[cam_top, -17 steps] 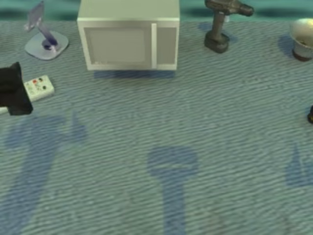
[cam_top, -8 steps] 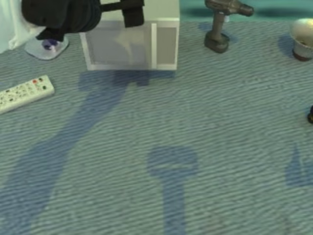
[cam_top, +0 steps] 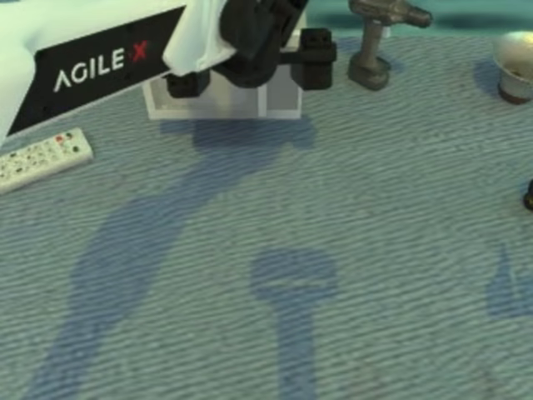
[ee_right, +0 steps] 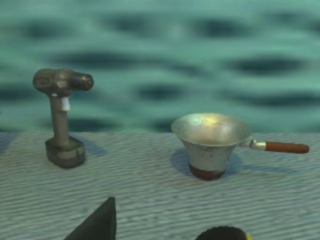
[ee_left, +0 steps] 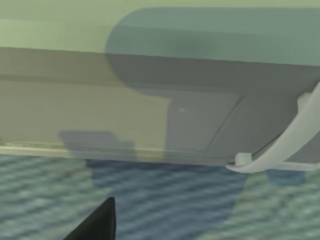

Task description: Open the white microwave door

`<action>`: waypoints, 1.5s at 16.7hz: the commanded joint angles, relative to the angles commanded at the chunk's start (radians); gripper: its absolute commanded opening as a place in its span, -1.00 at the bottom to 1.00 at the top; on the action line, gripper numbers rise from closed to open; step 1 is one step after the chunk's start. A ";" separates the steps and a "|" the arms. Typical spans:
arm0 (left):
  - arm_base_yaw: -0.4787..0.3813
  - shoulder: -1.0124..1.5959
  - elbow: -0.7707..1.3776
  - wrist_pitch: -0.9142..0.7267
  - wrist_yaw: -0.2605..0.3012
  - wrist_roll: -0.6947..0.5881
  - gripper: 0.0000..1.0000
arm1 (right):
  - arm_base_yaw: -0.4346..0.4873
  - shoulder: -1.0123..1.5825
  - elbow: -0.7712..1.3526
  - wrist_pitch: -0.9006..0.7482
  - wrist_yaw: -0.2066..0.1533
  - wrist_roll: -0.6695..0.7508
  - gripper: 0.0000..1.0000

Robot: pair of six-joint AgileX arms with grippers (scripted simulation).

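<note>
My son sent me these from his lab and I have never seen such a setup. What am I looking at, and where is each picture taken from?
This is a computer-rendered scene of two AgileX robot arms at a table, meant to open a microwave door.

The top view looks down from above. The left arm, white with a black band, reaches across to the microwave, and its black gripper hangs in front of the door, hiding most of it. Nothing is held. Also on the table: a remote, a drill and a metal pan at the right edge.

The left wrist view is taken from that arm's wrist, close up to the microwave's face. The door looks closed.

The right wrist view comes from the other arm, parked out of the top view, facing drill and pan.
</note>
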 joint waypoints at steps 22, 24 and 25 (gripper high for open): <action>0.059 0.225 0.110 0.130 0.038 0.053 0.25 | 0.000 0.000 0.000 0.000 0.000 0.000 1.00; 0.059 0.225 0.110 0.130 0.038 0.053 -0.06 | 0.000 0.000 0.000 0.000 0.000 0.000 1.00; 0.059 0.225 0.110 0.130 0.038 0.053 -0.21 | 0.000 0.000 0.000 0.000 0.000 0.000 1.00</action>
